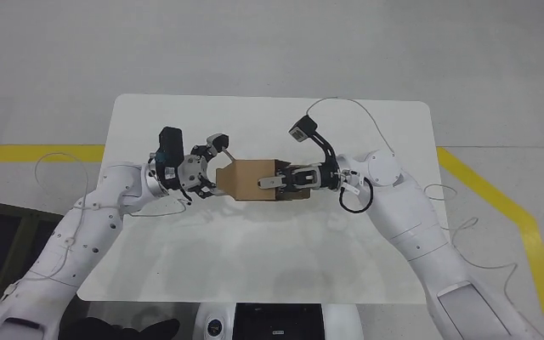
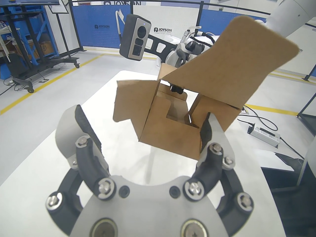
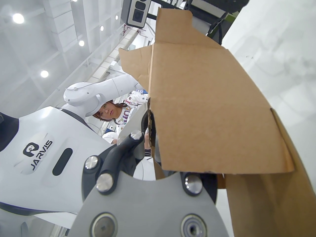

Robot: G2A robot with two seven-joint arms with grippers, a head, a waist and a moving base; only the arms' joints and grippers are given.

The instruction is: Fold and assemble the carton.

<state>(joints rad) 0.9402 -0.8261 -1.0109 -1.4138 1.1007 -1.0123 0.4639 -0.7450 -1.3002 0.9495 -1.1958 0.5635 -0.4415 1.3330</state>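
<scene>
Left gripper (image 2: 144,124) spread wide at carton (image 1: 251,178) open end, over table (image 1: 340,127) middle. Right gripper (image 1: 276,181) clamped on far wall. Risk: flap push could twist carton from single-wall grip.

Carton (image 1: 251,180) sits mid-table between both arms, and we mark it as main obstacle. Left gripper (image 1: 214,167) is spread wide at its open end. Raised flap (image 2: 237,60) overhangs that mouth, and side flap (image 2: 130,99) juts beside it. Right gripper (image 1: 276,181) is clamped on opposite wall, blocking that side. We find passing room over table (image 1: 340,255) on far and near sides of carton.
</scene>
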